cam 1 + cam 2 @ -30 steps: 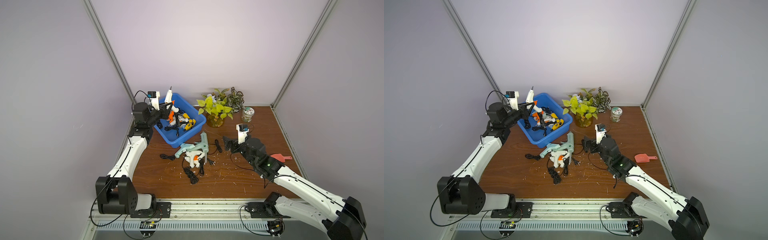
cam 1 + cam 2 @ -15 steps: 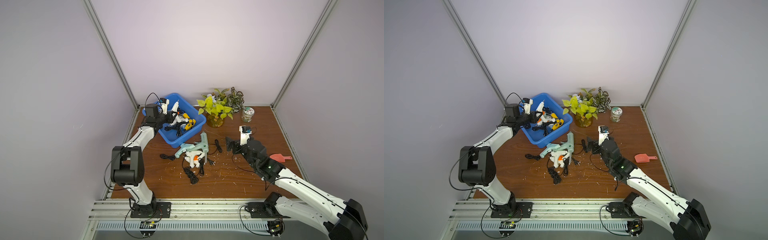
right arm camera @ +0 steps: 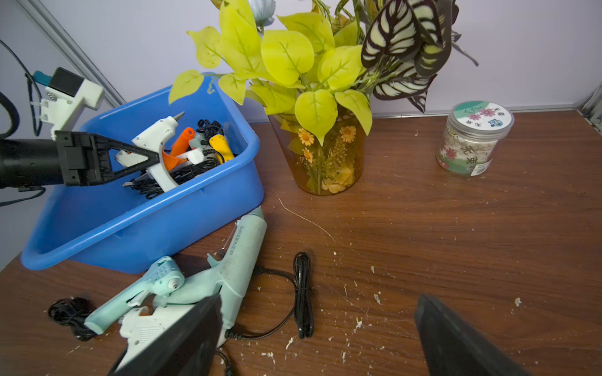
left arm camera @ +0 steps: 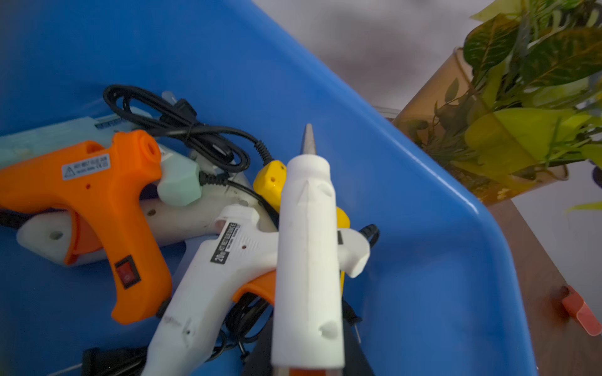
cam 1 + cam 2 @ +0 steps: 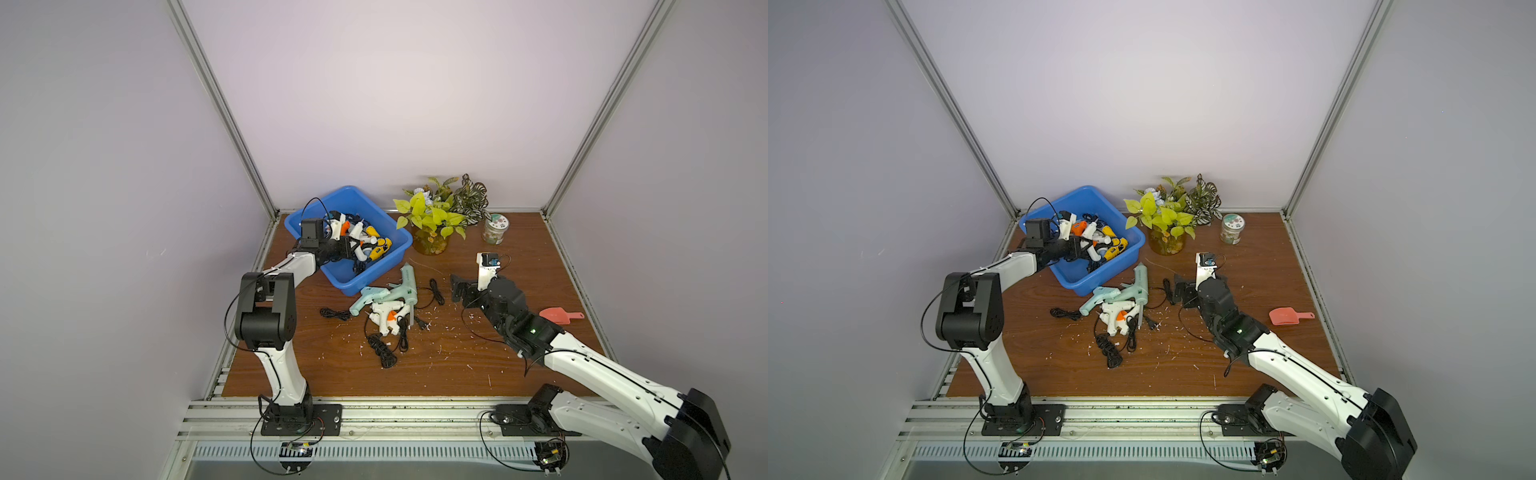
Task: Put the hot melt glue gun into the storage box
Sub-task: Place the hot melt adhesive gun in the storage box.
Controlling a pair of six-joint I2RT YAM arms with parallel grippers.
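The blue storage box (image 5: pixel 376 274) (image 5: pixel 1100 279) stands at the back left, with several glue guns and black cords inside. My left gripper (image 5: pixel 352 250) (image 5: pixel 1087 250) (image 3: pixel 148 155) reaches into it, shut on a white hot melt glue gun (image 4: pixel 308 260) (image 3: pixel 156 135) whose metal tip points away over the pile. Four more glue guns lie on the table in front of the box: a long mint one (image 5: pixel 408 282) (image 3: pixel 241 257), a small mint one (image 5: pixel 368 297) and two white ones (image 5: pixel 386 319). My right gripper (image 5: pixel 459 286) (image 3: pixel 319 302) hovers open right of them, holding nothing.
A plant in an amber vase (image 5: pixel 430 245) stands right of the box, with a lidded jar (image 5: pixel 493 229) beyond it. A pink scoop (image 5: pixel 559 316) lies near the right edge. Coiled black cords (image 5: pixel 380 349) and white crumbs litter the brown table (image 5: pixel 478 374).
My left arm has come down from above the box's far left rim and carried the white glue gun low into the box. The right arm has barely moved.
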